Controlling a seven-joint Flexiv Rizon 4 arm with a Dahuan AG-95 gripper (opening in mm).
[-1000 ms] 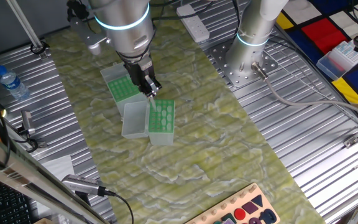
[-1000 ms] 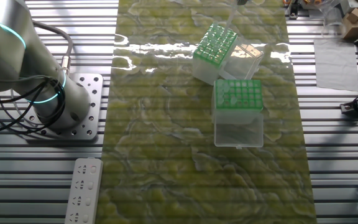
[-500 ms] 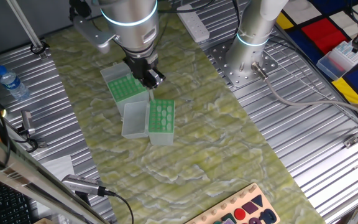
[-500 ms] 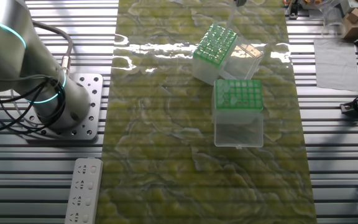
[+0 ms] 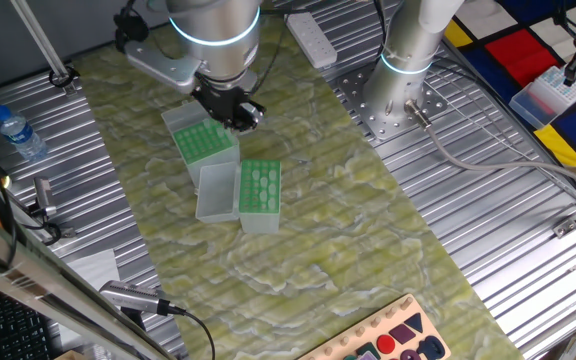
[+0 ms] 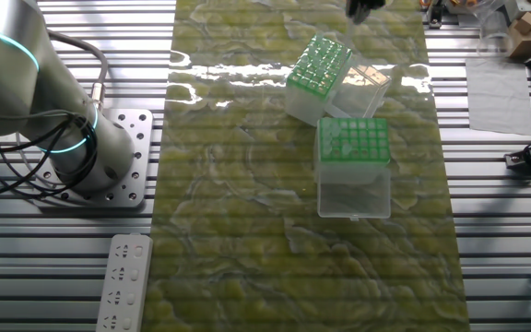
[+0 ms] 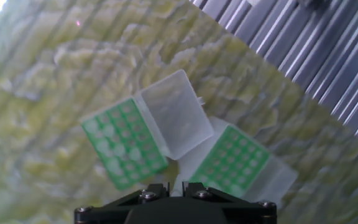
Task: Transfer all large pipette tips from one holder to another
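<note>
Tips: pale cones (image 6: 321, 63) packed in the far box, at 11 o'clock of the near box (image 6: 353, 146).
Near box: mostly open holes, lid flat on the desk (image 6: 247, 231).
Gripper (image 5: 238, 116): raised above both boxes, tips below at 7 o'clock; jaws look nearly closed, possibly pinching one cone, cannot tell.
Change: lifted and shifted down-frame toward the near box.
</note>
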